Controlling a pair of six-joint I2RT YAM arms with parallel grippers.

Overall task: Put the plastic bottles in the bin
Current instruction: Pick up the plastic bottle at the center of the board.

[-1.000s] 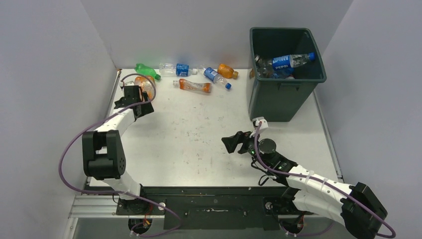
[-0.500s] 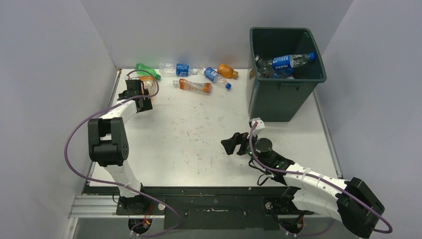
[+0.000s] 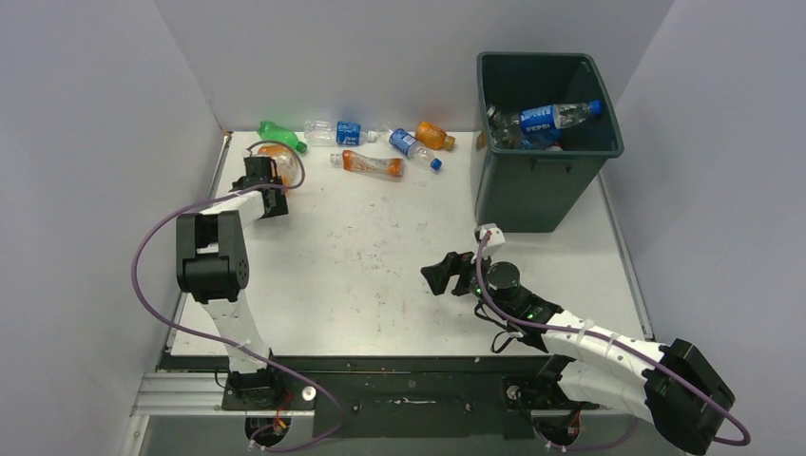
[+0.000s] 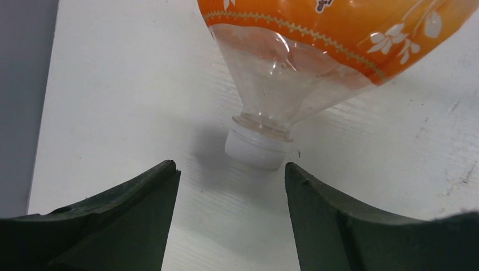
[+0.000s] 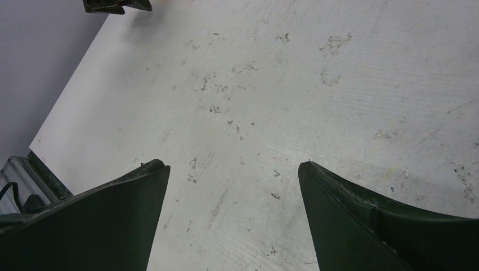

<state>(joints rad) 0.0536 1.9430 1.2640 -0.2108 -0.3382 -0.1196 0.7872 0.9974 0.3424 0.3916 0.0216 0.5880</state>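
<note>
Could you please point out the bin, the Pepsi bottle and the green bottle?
bin (image 3: 532,195), top external view, front wall.
Pepsi bottle (image 3: 540,118), top external view, blue label.
green bottle (image 3: 277,132), top external view, body.

The middle of the table (image 3: 361,247) lies bare from near edge to far row, leaving wide passage. Lying bottles (image 3: 373,163) crowd the far edge with narrow gaps between them. The bin (image 3: 532,190) blocks the far right corner. The left wall (image 3: 114,190) stands near the orange-labelled bottle (image 4: 316,51), whose white cap (image 4: 255,149) lies just past the parted tips of the left gripper (image 4: 230,166). Bare table lies ahead of the right gripper (image 5: 231,164).
</note>
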